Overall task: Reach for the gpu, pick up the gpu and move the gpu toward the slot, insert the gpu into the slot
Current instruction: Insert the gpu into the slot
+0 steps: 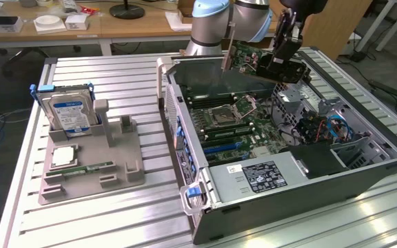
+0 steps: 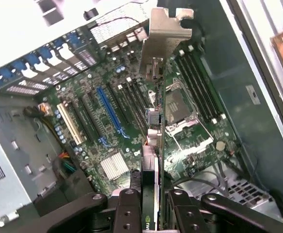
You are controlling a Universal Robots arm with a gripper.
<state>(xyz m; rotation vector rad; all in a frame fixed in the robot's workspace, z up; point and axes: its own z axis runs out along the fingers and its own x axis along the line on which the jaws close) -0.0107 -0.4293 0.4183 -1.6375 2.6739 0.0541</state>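
The end effector (image 1: 282, 56) is clamped on the gpu (image 1: 243, 53), holding it above the open case (image 1: 322, 199), mid-transfer. Insertion likely calls for aligning the card's edge squarely over the slot (image 2: 108, 110).

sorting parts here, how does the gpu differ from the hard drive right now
The gpu is a bare green circuit card with a silvery bracket; the hard drive is a closed silver box with a blue label. The gpu hangs in the jaws over the open case; the hard drive stands in a grey holder. Both are flat and rectangular.
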